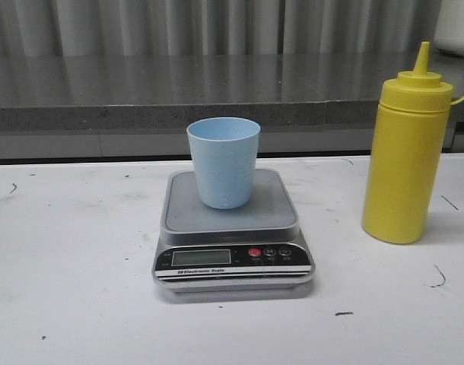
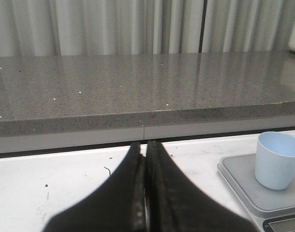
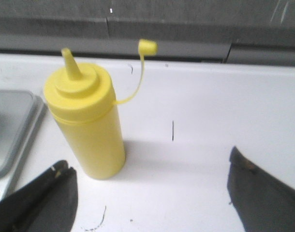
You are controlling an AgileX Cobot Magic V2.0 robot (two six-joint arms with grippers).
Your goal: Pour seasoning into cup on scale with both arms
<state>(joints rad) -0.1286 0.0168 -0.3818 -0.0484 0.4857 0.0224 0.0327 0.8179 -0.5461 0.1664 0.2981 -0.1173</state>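
Observation:
The pale blue cup [image 1: 224,161] stands upright on the platform of the silver-grey scale [image 1: 232,228] at the table's middle; both also show in the left wrist view, cup [image 2: 278,159] and scale [image 2: 244,186]. The yellow seasoning bottle [image 1: 407,156] stands upright to the right of the scale, its nozzle uncapped and the small cap hanging on a tether [image 3: 147,47]. In the right wrist view the bottle [image 3: 87,121] stands beyond my right gripper [image 3: 147,166], which is wide open and empty. My left gripper [image 2: 145,147] is shut and empty, left of the scale. Neither gripper shows in the front view.
A grey stone ledge [image 1: 156,95] runs along the back of the white table [image 1: 72,251], with curtains behind it. A white object [image 1: 456,26] stands on the ledge at the far right.

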